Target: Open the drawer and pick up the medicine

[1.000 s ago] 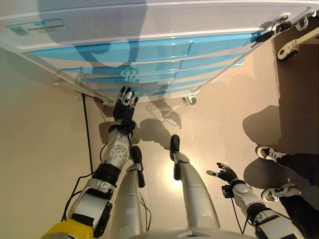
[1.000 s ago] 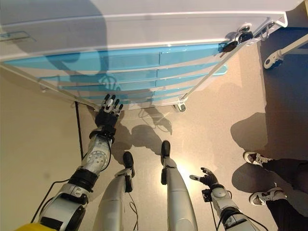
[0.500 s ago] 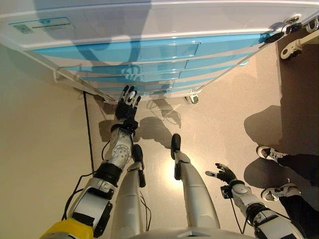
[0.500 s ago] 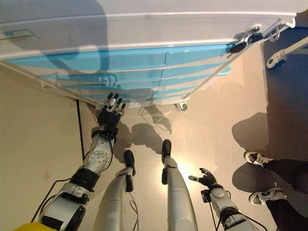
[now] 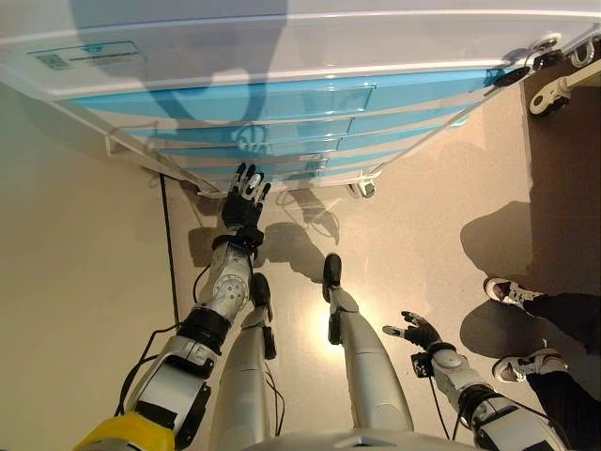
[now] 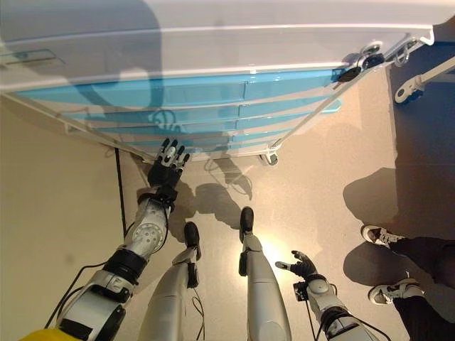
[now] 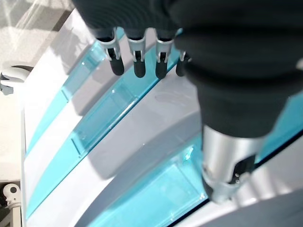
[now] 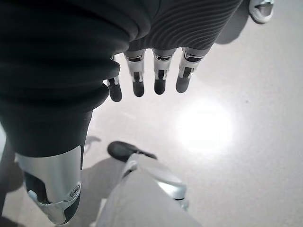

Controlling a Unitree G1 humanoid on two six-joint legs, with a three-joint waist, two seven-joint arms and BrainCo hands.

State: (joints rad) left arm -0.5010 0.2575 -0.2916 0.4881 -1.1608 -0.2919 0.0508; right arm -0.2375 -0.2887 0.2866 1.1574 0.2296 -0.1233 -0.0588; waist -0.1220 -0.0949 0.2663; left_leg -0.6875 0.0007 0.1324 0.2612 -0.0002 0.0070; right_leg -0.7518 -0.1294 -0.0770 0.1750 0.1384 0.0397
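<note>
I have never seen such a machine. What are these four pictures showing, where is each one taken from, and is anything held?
This is a humanoid robot. Two pictures look down from its head; the other two come from a camera on each wrist. Before it stands a white cabinet with blue drawers, all closed. The left hand reaches toward the lower drawers with straight fingers, holding nothing. The right hand hangs low over the floor, open and empty. A person's shoes show at the right. No medicine is visible.
</note>
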